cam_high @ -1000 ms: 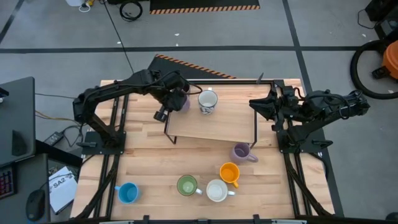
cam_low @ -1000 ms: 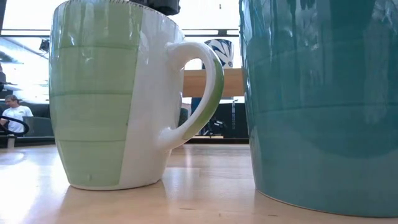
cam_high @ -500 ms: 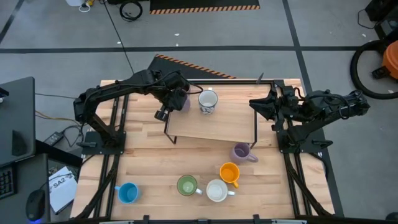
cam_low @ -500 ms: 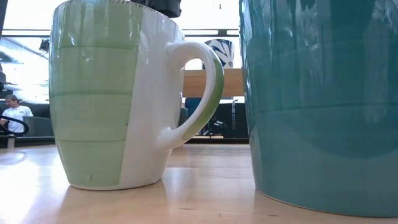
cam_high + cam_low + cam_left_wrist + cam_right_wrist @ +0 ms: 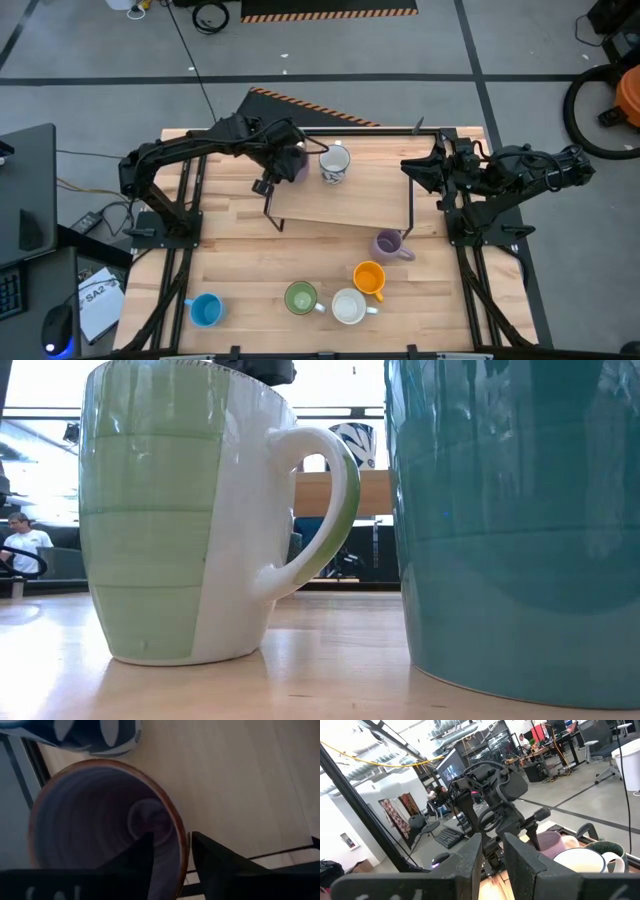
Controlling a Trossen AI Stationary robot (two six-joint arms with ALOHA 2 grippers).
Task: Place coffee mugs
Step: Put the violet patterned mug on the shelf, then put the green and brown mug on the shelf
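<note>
A lavender mug (image 5: 297, 166) (image 5: 100, 820) stands upright on its base on a raised wooden shelf (image 5: 345, 205), next to a white patterned mug (image 5: 334, 163). My left gripper (image 5: 288, 160) (image 5: 172, 836) hangs over the lavender mug, open. One finger (image 5: 142, 857) is inside the cup and the other (image 5: 212, 860) outside, with the rim (image 5: 183, 847) in the gap. My right gripper (image 5: 408, 168) (image 5: 492, 837) waits at the shelf's right end with a narrow empty gap. Another lavender mug (image 5: 388, 245), an orange (image 5: 369, 279), a green (image 5: 300, 298), a white (image 5: 348, 306) and a blue mug (image 5: 205, 310) stand on the table.
The shelf stands on thin black wire legs (image 5: 411, 205) across the far half of the table (image 5: 240, 250). The low view is filled by the green mug (image 5: 180, 510) and the blue mug (image 5: 520, 520). A person (image 5: 20, 540) sits in the room beyond.
My left arm has shifted a little above the lavender mug, which stays upright on the shelf. The other mugs and my right arm have kept still.
</note>
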